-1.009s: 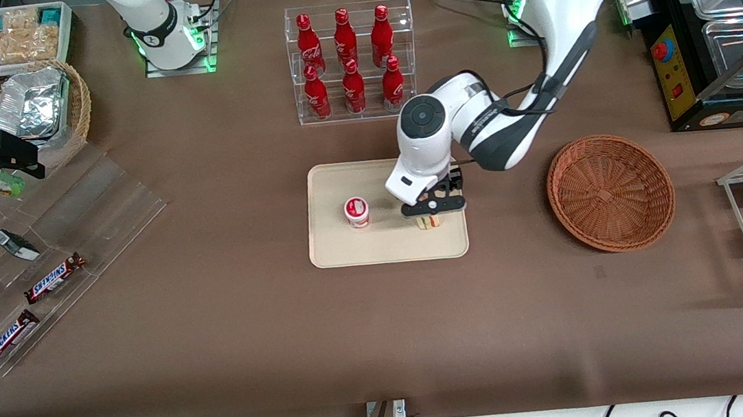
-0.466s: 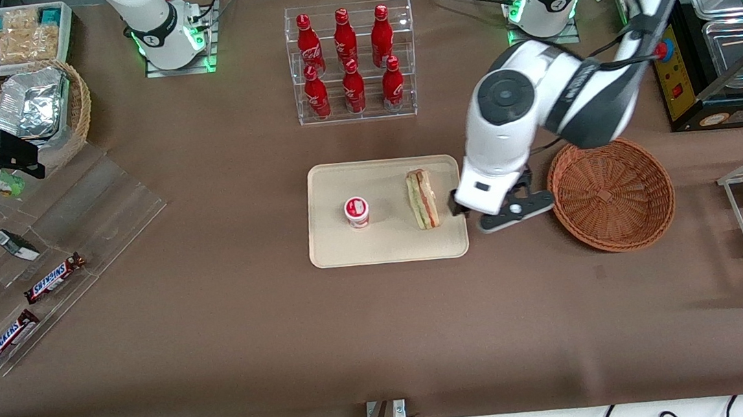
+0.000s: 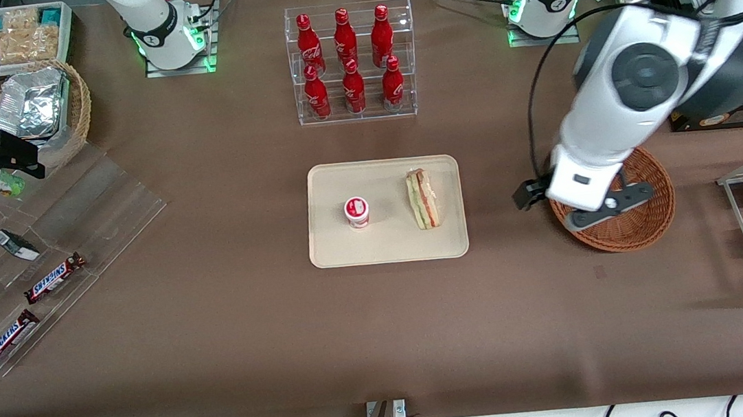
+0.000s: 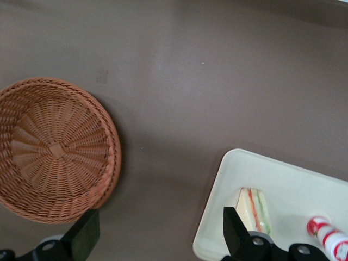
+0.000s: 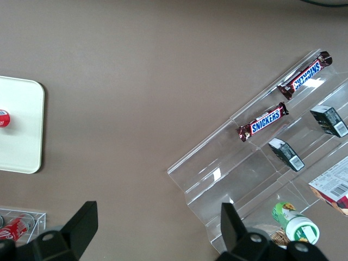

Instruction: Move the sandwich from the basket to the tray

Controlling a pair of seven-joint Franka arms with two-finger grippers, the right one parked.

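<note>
A: Where is the sandwich (image 3: 423, 197) now?

B: Lying on the tray (image 3: 386, 252), near the tray edge that faces the working arm's end of the tabletop (image 3: 233, 333). It rests on one edge with its red, green and orange layers showing on top. A small red-and-white cup (image 3: 356, 211) stands on the same tray, apart from it, toward the parked arm's end.

A: Why judge it placed and not merely resting?

B: Nothing touches it. It sits fully inside the raised rim, so a nudge to the tray should not slide it off. The basket (image 3: 649, 224) shows bare wicker in the wrist view. By the task sentence, I judge the transfer done.

A: End effector (image 3: 581, 203) state?

B: Fingers spread wide, nothing between them. The wrist view shows both fingertips (image 4: 84, 234) with only tabletop and the tray's corner in the gap.

A: Its position relative to the sandwich?

B: Well apart. It hangs raised above the basket's rim on the tray-facing side, toward the working arm's end. Bare tabletop lies between it and the tray.
</note>
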